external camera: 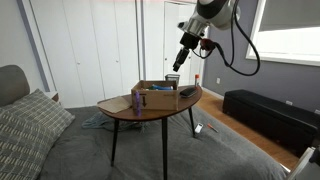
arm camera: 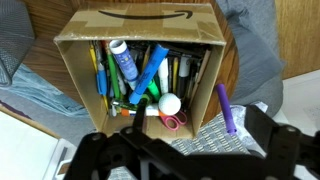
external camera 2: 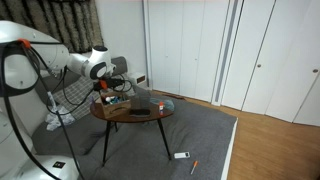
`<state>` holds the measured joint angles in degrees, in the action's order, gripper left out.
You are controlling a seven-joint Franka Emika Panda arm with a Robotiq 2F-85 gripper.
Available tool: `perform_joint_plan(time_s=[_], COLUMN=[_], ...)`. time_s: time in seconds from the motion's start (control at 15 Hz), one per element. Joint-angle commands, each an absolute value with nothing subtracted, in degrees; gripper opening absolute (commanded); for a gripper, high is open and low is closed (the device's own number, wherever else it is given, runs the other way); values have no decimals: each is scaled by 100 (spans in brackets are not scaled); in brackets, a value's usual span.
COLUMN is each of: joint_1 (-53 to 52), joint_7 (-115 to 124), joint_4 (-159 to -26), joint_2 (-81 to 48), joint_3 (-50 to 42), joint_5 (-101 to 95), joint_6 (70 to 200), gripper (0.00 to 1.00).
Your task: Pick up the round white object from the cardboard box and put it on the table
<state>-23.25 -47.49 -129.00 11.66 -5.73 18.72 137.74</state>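
Observation:
The tan cardboard box (arm camera: 140,25) stands open on the oval wooden table (arm camera: 300,40), filled with markers, pens and pink scissors (arm camera: 177,122). The round white object (arm camera: 169,104) lies inside the box near its lower right corner, next to the scissors. In the wrist view my gripper (arm camera: 185,152) is open and empty, its dark fingers spread wide at the bottom of the picture. In both exterior views the gripper (external camera: 178,60) (external camera 2: 108,83) hangs well above the box (external camera: 157,93) on the table (external camera: 190,101) (external camera 2: 150,116).
A small purple marker (arm camera: 226,108) (external camera: 138,100) stands on the table just outside the box. A long black bench (external camera: 270,110) is by the window. A patterned cushion (external camera: 30,125) lies in front. Small items lie on the floor (external camera 2: 183,156).

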Motion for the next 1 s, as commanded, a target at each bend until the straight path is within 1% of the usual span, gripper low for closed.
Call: perform_joint_plan(time_s=[0.0, 0.47, 0.93], joint_1=[-1943, -1517, -1080], joint_7=[-4895, -5267, -5023], joint_4=[-12701, -11510, -10798], joint_2=[888, -547, -1331], joint_3=[-245, 312, 990], joint_5=[2137, 2870, 2639], joint_6=[13746, 13877, 13699], gripper=[100, 100, 100])
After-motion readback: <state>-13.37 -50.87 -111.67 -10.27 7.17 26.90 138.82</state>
